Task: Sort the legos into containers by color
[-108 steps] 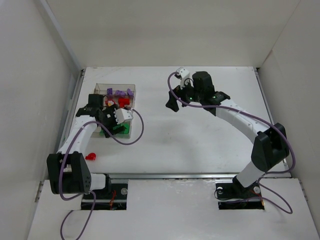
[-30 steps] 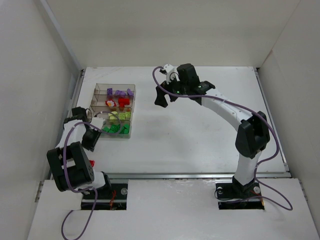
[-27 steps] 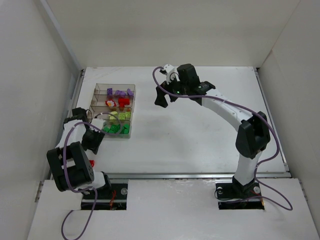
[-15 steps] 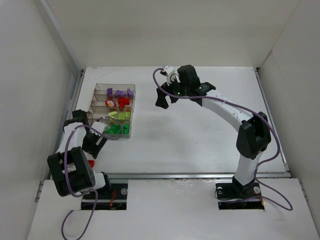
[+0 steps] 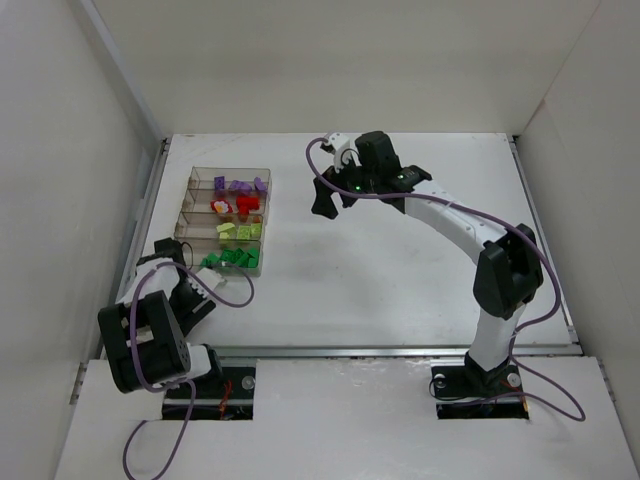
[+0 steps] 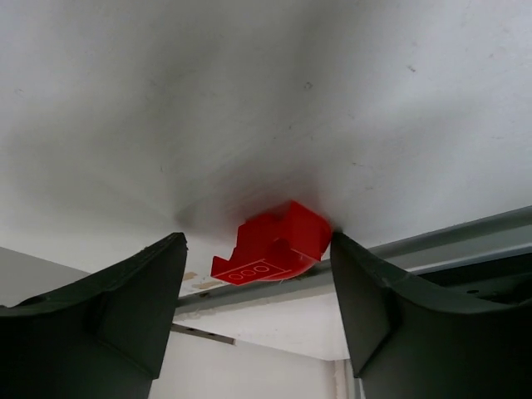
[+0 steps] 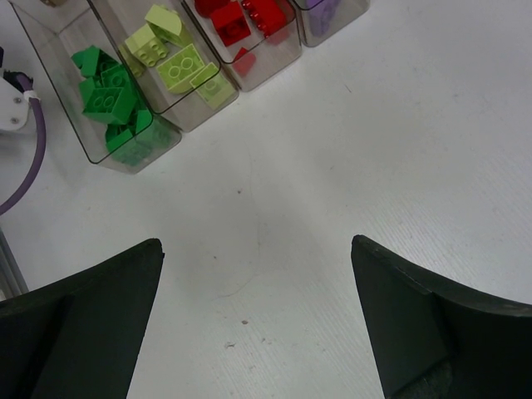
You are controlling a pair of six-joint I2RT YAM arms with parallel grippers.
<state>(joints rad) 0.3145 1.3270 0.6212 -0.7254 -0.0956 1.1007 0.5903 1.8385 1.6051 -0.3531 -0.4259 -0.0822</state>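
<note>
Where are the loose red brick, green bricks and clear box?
loose red brick (image 6: 278, 241): left wrist view, its middle.
green bricks (image 7: 104, 93): right wrist view, pile's middle.
clear box (image 5: 203, 180): top view, bare far corner.

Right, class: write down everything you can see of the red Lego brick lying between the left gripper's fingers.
The red brick is glossy plastic, a small stepped block rather than a plain rectangle. One face, marked with three round outlines, is turned toward the wrist camera, so it lies tipped over. It rests on the white table beside the grey rail. The left gripper stands open around it. One finger is very close, and I cannot tell whether it touches.
</note>
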